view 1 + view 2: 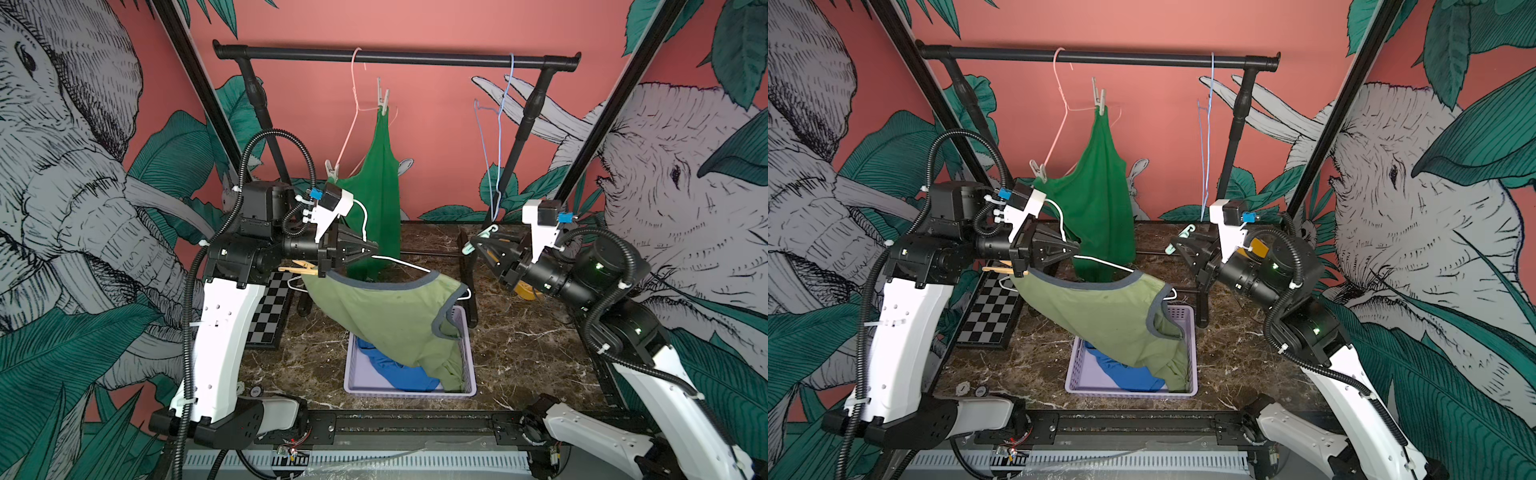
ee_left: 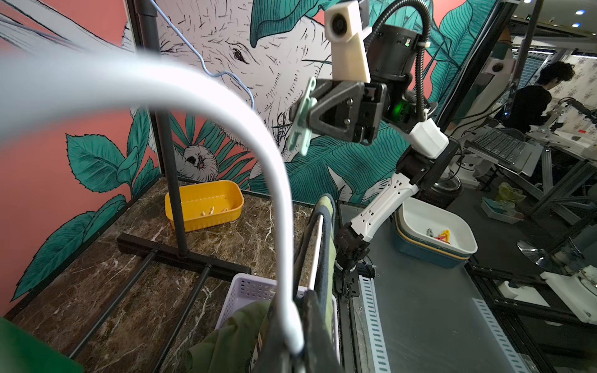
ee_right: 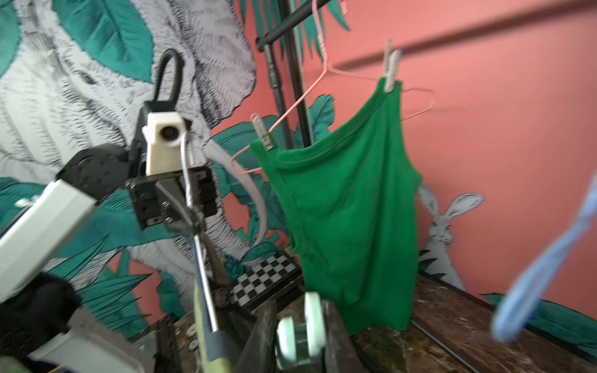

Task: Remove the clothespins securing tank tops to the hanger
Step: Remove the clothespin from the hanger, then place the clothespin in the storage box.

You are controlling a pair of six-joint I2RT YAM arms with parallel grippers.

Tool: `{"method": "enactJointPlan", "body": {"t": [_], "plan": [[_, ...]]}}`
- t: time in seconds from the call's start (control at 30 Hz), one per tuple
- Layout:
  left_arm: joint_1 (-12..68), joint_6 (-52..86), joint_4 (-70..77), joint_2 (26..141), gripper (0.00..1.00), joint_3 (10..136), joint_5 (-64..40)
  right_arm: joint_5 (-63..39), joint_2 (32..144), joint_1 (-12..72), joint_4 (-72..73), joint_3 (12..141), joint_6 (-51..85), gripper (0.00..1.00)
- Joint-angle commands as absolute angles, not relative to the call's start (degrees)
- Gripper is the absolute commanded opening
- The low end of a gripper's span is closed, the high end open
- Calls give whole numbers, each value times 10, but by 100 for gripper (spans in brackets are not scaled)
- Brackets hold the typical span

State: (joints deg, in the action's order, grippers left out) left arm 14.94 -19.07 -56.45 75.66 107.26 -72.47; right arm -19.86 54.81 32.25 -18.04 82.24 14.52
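Robotics lab. A marble table (image 1: 519,345) sits inside printed jungle panels (image 1: 62,166), with a calibration checkerboard (image 1: 270,307). Beyond the cell: a laptop (image 2: 499,147) and a worker (image 2: 536,97) at another bench.

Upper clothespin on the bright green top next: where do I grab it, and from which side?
Take the upper clothespin by its two handle tips. They stand up in a V above the pink hanger wire, while its jaws point down onto the strap of the bright green top. Probably best to come in from the front at handle height and pinch the V shut from both sides.
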Motion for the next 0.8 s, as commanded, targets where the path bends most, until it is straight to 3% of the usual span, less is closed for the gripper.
{"method": "enactJointPlan", "body": {"t": [0.0, 0.17, 0.37, 0.5, 0.77], "plan": [[147, -187, -549, 752, 0, 1075, -726, -89, 553, 282, -236, 809, 142, 0], [149, -188, -547, 741, 0, 1055, -722, -49, 532, 198, -254, 703, 183, 0], [157, -196, -548, 727, 0, 1037, -726, -88, 549, 80, -252, 639, 233, 0], [161, -198, -544, 723, 0, 1024, -727, -141, 601, -12, -223, 622, 267, 0], [172, -196, -536, 716, 0, 1011, -730, -127, 785, -116, -174, 657, 281, 0]]}}
